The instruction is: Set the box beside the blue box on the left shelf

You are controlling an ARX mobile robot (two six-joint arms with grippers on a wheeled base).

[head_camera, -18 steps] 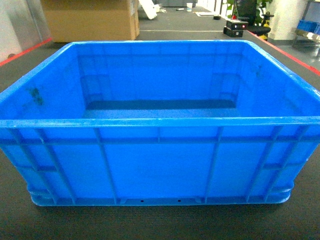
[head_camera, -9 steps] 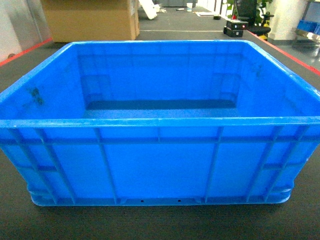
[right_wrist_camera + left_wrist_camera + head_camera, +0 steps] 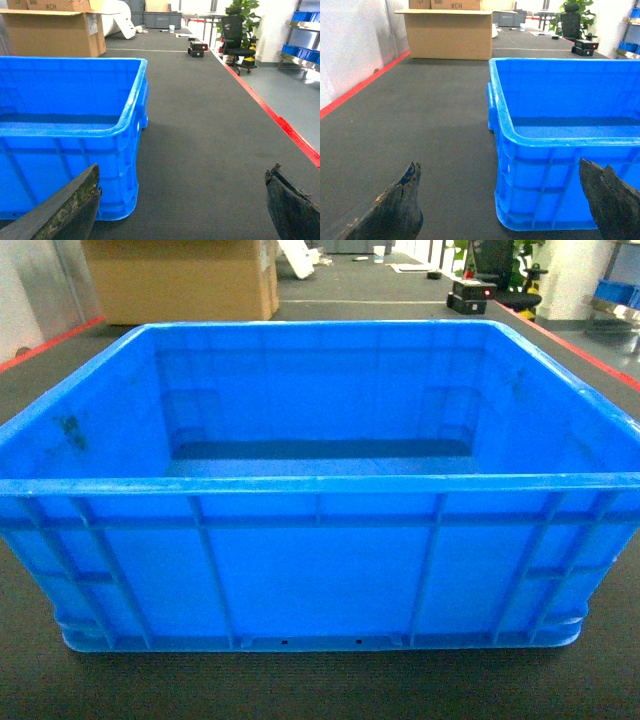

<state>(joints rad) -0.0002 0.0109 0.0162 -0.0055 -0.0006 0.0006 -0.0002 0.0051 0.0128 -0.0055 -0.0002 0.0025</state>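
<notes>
The box (image 3: 320, 560), a large bright-blue crate with a ribbed outer wall, sits empty on the dark carpeted floor and fills the head view. In the left wrist view its near left corner (image 3: 520, 170) stands between the spread fingers of my left gripper (image 3: 500, 167), which is open and apart from it. In the right wrist view my right gripper (image 3: 183, 172) is open too, with the crate's near right corner (image 3: 120, 165) just inside its left finger and not touching. Neither gripper shows in the head view. The left shelf and the other blue box are out of view.
A big cardboard carton (image 3: 180, 280) stands behind the crate at the back left. A red floor line (image 3: 280, 125) runs along the right. Further right are an office chair (image 3: 237, 45), a plant and a metal rack with blue bins (image 3: 302, 50). A white wall (image 3: 350, 45) borders the left.
</notes>
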